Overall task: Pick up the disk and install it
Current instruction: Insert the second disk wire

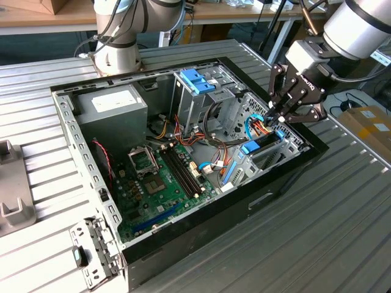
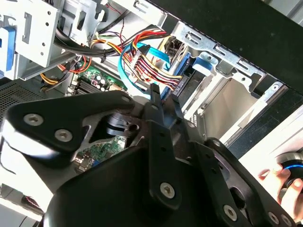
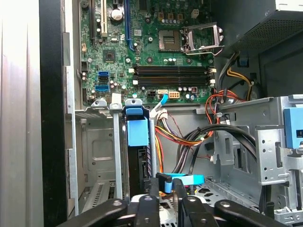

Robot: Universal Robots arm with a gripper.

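The disk (image 1: 264,144), a dark slab with light-blue rails, stands on edge in a slot of the silver drive cage (image 1: 292,141) at the exterior view's right end of the open computer case. In the first wrist view its blue rail end (image 3: 138,131) sits between the cage's slot walls. My gripper (image 1: 276,118) hangs just above the disk's cable end. Its black fingers (image 3: 149,209) are partly closed, with a small gap between them. In the second wrist view the fingertips (image 2: 155,96) point at the blue and multicoloured cables (image 2: 150,60) plugged in beside the disk (image 2: 182,59).
The motherboard (image 1: 162,177) lies in the middle of the case, a grey power-supply box (image 1: 113,107) at the back. A blue latch (image 1: 197,81) tops the tall drive cage. A hand (image 2: 284,182) rests on a blue-lit knob. A grey fixture (image 1: 11,183) stands at the exterior view's left.
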